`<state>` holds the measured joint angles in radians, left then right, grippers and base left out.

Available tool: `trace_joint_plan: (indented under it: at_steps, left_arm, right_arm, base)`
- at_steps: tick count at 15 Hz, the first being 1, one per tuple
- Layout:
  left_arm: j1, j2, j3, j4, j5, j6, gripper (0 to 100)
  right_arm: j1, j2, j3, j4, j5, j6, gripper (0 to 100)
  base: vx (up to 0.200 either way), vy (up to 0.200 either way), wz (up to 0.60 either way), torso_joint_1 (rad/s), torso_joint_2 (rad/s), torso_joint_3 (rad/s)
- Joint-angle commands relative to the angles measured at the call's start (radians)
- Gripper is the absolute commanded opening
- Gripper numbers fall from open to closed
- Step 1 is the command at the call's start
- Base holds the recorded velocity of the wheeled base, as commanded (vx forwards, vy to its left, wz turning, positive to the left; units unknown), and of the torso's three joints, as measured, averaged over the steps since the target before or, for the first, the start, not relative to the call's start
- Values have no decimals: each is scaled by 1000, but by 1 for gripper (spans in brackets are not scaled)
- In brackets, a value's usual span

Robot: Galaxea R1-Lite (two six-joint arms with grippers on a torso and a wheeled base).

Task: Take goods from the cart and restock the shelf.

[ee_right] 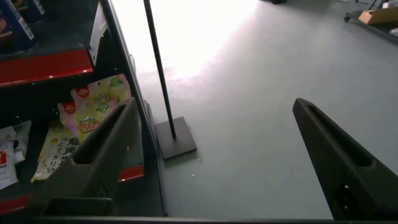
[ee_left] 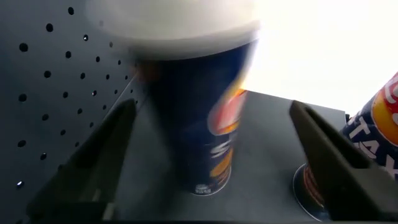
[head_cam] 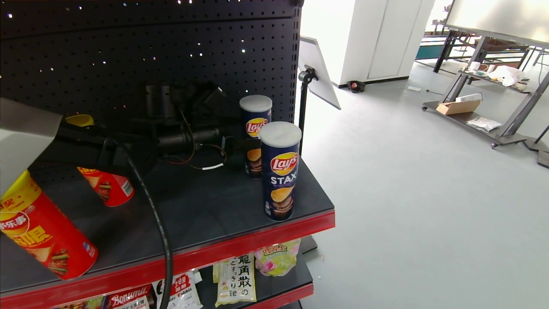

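The left end effector (ee_left: 212,111) has its two dark fingers (ee_left: 93,165) spread apart. They straddle a tall dark-blue cardboard chip can with a white plastic lid (ee_left: 205,130), with a bare gap on each side, so nothing is clamped. That can stands upright, long axis vertical, on the black shelf board with a red front edge (head_cam: 201,214). It sits close to the black perforated back panel (head_cam: 150,51), at the centre of the head frame. The arm reaches it from the left of that frame, so I judge the way out to be straight back leftward. A second identical blue can (head_cam: 279,171) stands just beside it, to the lower right, near one finger. The right end effector (ee_right: 214,107), also spread and empty, hangs over the grey floor (ee_right: 249,81), well apart from the cans. The left arm is the nearer one.
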<state>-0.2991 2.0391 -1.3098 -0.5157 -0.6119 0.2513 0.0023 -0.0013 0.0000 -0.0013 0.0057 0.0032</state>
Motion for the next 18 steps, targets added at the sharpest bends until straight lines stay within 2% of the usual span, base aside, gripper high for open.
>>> trace_joint_plan:
  at_steps: [1, 5, 7, 12, 14, 17, 18]
  left_arm:
    - [0, -10, 4, -1, 0, 0, 100]
    - [2, -57, 60, -3, 0, 0, 100]
    - [8, -116, 121, -3, 0, 2, 100]
    - [9, -327, 342, -3, 4, 10, 100]
    - [8, -432, 423, 2, 17, 39, 100]
    - [6, -586, 526, 59, 23, 52, 100]
    - [8, -685, 581, 86, 69, 51, 100]
  right_arm:
    - [1, 1, 0, 0, 0, 1, 100]
    - [1, 1, 0, 0, 0, 0, 100]
    - [1, 1, 0, 0, 0, 0, 100]
    - [1, 1, -2, 0, 0, 0, 100]
    - [1, 1, 0, 0, 0, 0, 100]
    - [1, 1, -2, 0, 0, 0, 100]
    - [1, 1, 0, 0, 0, 0, 100]
  base:
    - [0, 0, 0, 0, 0, 0]
    - [0, 0, 0, 0, 0, 0]
    - [0, 0, 0, 0, 0, 0]
    - [0, 0, 0, 0, 0, 0]
    - [0, 0, 0, 0, 0, 0]
    - [0, 0, 0, 0, 0, 0]
    - [0, 0, 0, 0, 0, 0]
